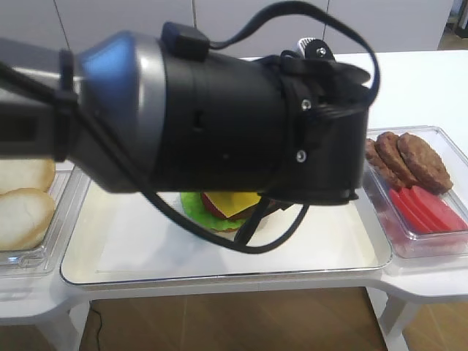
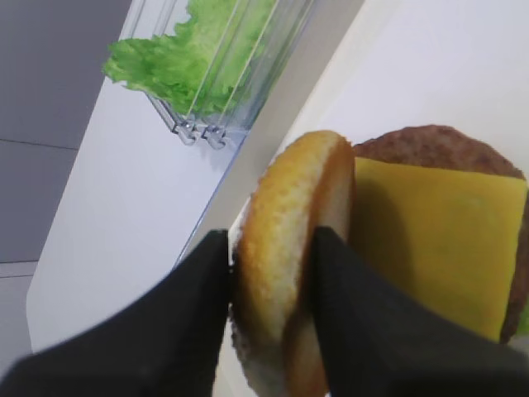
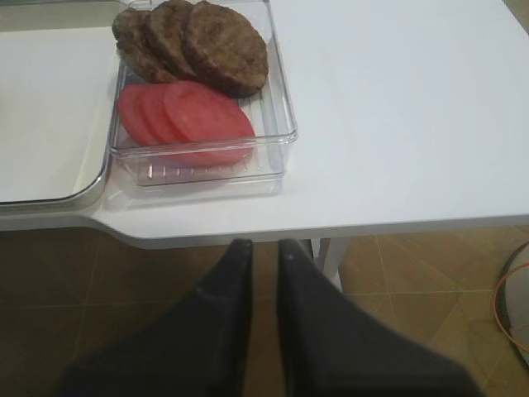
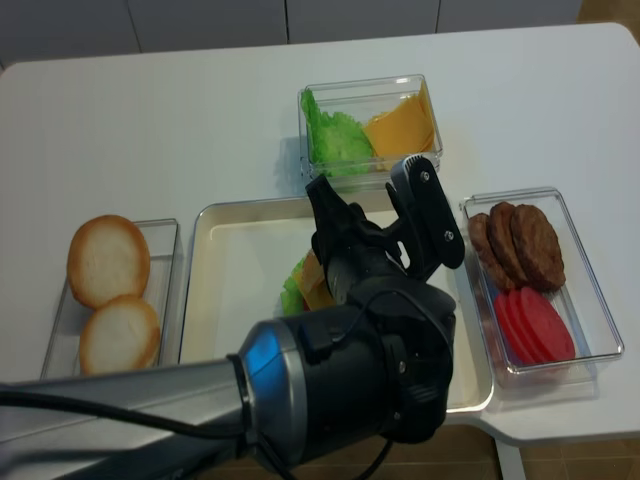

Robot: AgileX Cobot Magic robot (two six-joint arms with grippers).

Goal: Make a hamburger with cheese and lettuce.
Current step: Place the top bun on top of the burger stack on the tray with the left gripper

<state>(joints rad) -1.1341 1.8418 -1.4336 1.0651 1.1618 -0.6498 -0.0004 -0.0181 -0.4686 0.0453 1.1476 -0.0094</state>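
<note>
In the left wrist view, at the bottom of the frame, the left gripper was clamped on a golden bun top, held on edge between the two dark fingers, jaws parted only by the bun's thickness. Just behind it, at right centre, the cheese lay flat on a brown patty, its corner overhanging; whether the bun's lower edge touched the stack could not be told from this angle. Farther off, at upper left, a clear box held loose green leaves. In the first overhead view the left arm filled most of the frame, and below it, at centre, the hamburger sat on the white tray, with the lettuce frilling out on its left side. In the right wrist view, at the bottom, the right gripper hung over the brown floor off the table's edge, holding nothing, its fingers nearly together with a narrow gap. Beyond it, at upper left, a clear tray held red tomato slices in front and spare patties behind.
</note>
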